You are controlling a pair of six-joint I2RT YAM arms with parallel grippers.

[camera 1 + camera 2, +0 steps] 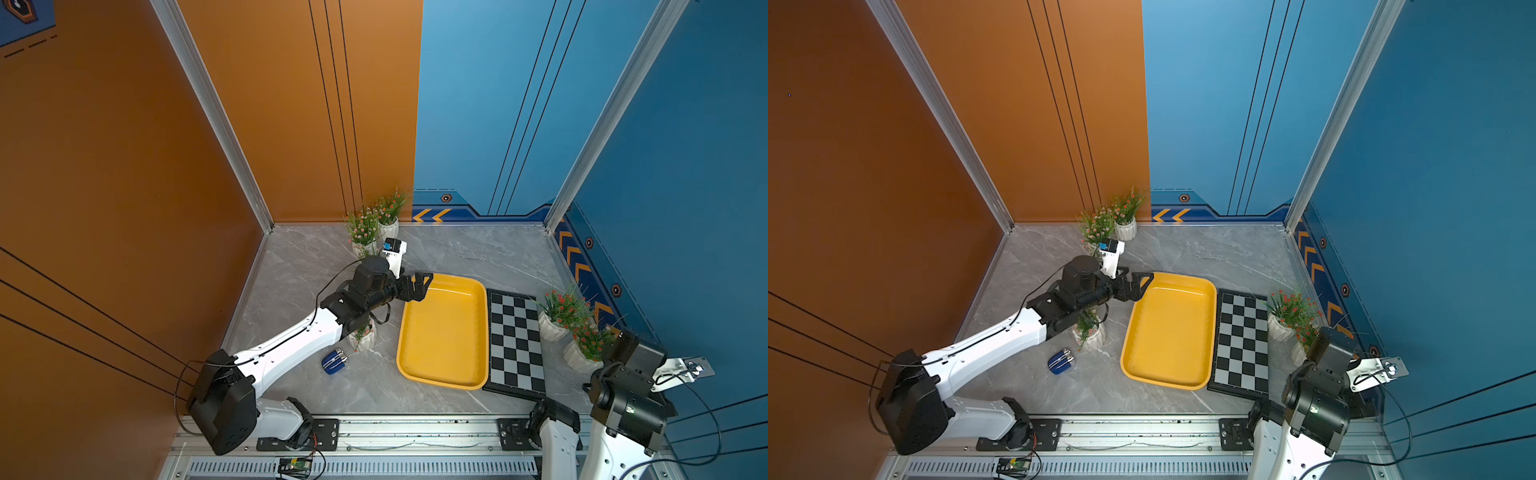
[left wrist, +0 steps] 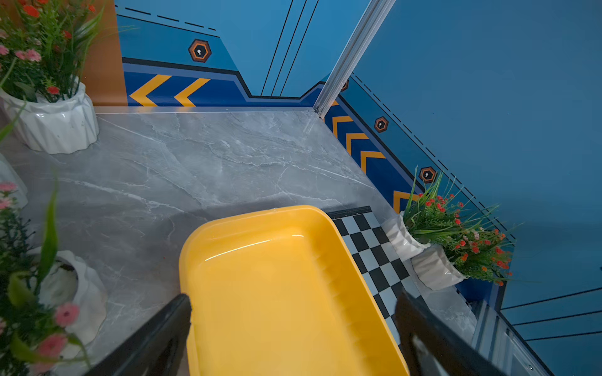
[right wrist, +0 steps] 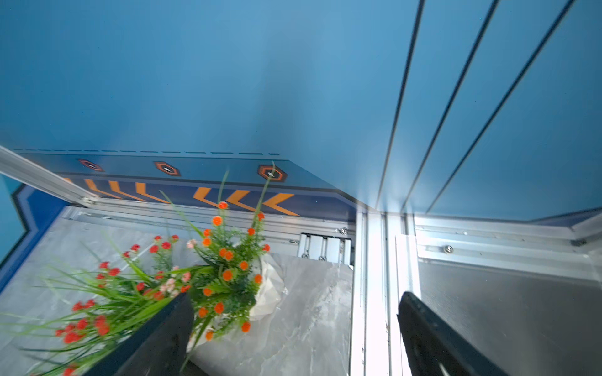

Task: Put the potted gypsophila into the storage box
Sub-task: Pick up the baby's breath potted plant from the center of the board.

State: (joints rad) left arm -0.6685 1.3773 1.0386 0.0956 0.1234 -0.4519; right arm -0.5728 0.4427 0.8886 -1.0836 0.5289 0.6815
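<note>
My left hand point(image 1: 424, 286) hangs open above a rounded corner of the shallow, glossy yellow plastic tray point(image 1: 440, 345); my right hand point(image 3: 294, 298) gapes too.

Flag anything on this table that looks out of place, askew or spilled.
Nothing looks spilled or broken. The storage box and the chequered board beside it sit slightly skewed to the edges of the table. A small blue item lies loose left of the box; what it is I cannot tell.
</note>
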